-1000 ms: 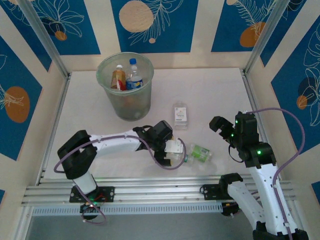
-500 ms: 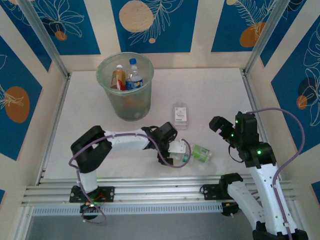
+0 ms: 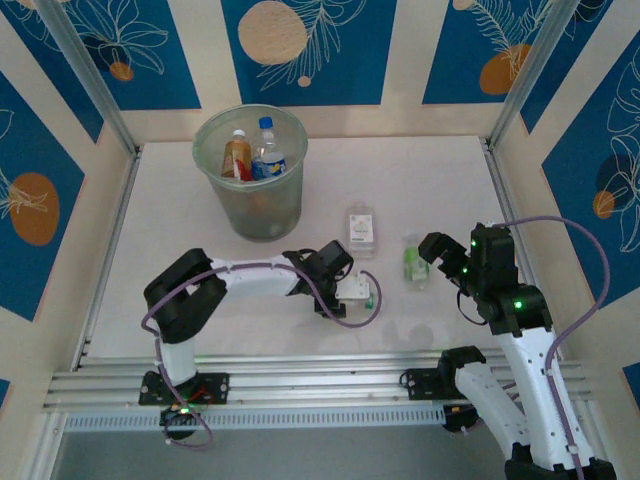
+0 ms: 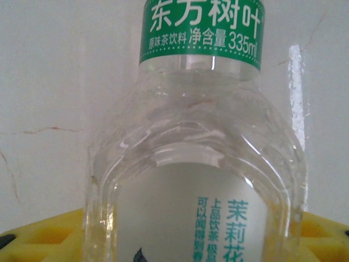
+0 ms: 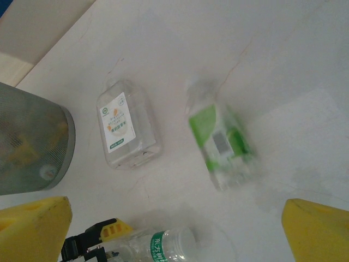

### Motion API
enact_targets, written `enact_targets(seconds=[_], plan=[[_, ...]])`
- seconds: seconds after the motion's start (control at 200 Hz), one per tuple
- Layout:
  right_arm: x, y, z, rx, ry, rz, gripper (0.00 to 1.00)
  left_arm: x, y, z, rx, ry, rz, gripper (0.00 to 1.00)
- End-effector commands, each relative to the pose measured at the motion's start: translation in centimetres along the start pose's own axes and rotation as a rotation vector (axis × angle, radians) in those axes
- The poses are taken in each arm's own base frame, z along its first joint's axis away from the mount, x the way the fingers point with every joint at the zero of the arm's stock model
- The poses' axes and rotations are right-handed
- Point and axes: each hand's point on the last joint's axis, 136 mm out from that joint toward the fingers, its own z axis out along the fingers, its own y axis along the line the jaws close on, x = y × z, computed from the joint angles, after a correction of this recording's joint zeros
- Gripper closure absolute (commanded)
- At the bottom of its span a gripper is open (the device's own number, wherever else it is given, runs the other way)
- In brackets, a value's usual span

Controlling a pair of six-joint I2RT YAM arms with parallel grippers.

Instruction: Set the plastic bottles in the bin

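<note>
A clear plastic bottle (image 4: 191,136) with a green neck band lies between my left gripper's (image 3: 360,293) yellow pads (image 4: 43,234), which press on both of its sides. It also shows low in the right wrist view as the same bottle (image 5: 163,248). A green-labelled bottle (image 3: 413,260) lies blurred on the table (image 5: 221,139), just left of my right gripper (image 3: 445,268), which stands wide open and holds nothing. A flat white-labelled bottle (image 3: 361,226) lies beyond them (image 5: 126,126). The bin (image 3: 262,205) stands at the back left with two bottles (image 3: 252,155) showing inside.
Aluminium rails (image 3: 300,385) run along the near table edge. Patterned walls enclose the table on three sides. The bin's wall (image 5: 32,142) sits at the left of the right wrist view.
My left gripper has moved onto the clear bottle and closed on it. The green-labelled bottle has shot away from beside it, up and to the right toward my right gripper. The right arm is still.
</note>
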Motion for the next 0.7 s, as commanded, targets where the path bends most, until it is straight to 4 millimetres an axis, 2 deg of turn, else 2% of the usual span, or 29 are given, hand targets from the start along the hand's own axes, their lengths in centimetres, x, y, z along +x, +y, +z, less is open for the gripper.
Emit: enact_targets(seconds=[0.0, 0.275, 0.455, 0.52, 0.555, 0.605, 0.695], plan=[[0.0, 0.1, -0.1, -0.009, -0.001, 0.016, 0.01, -0.6, 0.9, -1.6, -0.026, -0.012, -0.015, 0.44], [-0.5, -1.0, 1.1, 0.061, -0.016, 0.024, 0.01, -2.9, 1.7, -7.2, -0.121, -0.128, -0.006, 0.44], [-0.6, -0.9, 3.0, 0.112, 0.05, 0.03, 0.01, -4.8, 3.8, -12.1, -0.26, -0.224, -0.056, 0.45], [-0.7, -1.0, 3.3, 0.13, 0.054, 0.031, 0.01, -5.5, 5.4, -14.7, -0.34, -0.257, -0.112, 0.47], [-0.8, -1.1, 3.4, 0.137, 0.053, 0.032, 0.01, -5.7, 6.6, -16.4, -0.398, -0.275, -0.152, 0.51], [-0.9, -1.2, 3.4, 0.137, 0.047, 0.031, 0.01, -6.1, 8.3, -19.3, -0.485, -0.311, -0.22, 0.57], [-1.0, -1.0, 3.5, 0.119, 0.037, 0.031, 0.01, -6.3, 11.2, -25.0, -0.617, -0.394, -0.347, 0.56]])
